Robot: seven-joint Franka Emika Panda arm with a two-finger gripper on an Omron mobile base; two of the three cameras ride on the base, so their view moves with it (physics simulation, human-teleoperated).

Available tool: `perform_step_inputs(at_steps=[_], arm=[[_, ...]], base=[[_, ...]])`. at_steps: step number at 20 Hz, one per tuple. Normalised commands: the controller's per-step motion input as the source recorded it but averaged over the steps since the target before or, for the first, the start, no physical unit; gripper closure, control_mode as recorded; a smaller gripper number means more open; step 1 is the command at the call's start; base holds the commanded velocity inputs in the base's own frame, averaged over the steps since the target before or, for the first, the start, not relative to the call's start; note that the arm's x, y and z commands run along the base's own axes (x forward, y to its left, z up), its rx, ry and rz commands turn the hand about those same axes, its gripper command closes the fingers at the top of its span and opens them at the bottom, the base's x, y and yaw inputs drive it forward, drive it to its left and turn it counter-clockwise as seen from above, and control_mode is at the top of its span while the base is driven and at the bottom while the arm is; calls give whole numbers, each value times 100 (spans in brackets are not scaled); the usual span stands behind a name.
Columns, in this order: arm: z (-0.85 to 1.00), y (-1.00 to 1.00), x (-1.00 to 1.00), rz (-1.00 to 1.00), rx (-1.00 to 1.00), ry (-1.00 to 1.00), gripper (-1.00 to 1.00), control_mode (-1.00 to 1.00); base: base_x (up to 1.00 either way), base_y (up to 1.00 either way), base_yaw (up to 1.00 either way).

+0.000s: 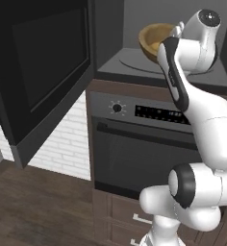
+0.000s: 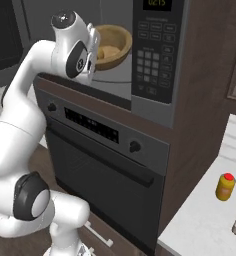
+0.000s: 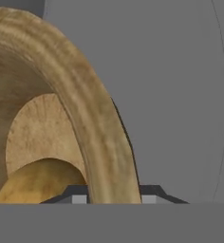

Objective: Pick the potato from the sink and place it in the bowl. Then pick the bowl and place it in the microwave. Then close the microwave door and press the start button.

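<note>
A: While the arm's reaching up in the left base view, where's the bowl?
B: Inside the microwave cavity, tilted, over the turntable. Can't tell if it's touching down yet. Microwave door hangs wide open on the left.

A: Right base view?
B: Same story from the other side. The potato sits in the bowl, wrist right up against its near rim. Keypad panel to the right, w/ the oven below.

A: Hand view, the gripper?
B: Part closed, one finger each side of the bowl's thick rim, so I'd say it's got hold of the rim. Potato peeks out low left.

A: So which step?
B: Placing the bowl, I reckon. Next: lower it flat on the plate, let go, back the hand out w/o dragging the rim. Then door, then start btn.
</note>
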Motion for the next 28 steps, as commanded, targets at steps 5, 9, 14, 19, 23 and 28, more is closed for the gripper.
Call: perform_step_inputs(at_steps=[5, 9, 14, 19, 23, 28], arm=[[0, 0, 1, 0, 0, -1, -100, -100], [0, 0, 0, 0, 0, -8, -100, -100], [0, 0, -3, 0, 0, -14, -100, -100], [2, 1, -52, 0, 1, -7, -100, -100], [11, 3, -79, 0, 5, -7, -100, -100], [31, 13, -88, 0, 1, 0, -100, -100]], base=[[0, 0, 0], [0, 0, 0], [0, 0, 0], [0, 0, 0], [0, 0, 0], [0, 0, 0]])
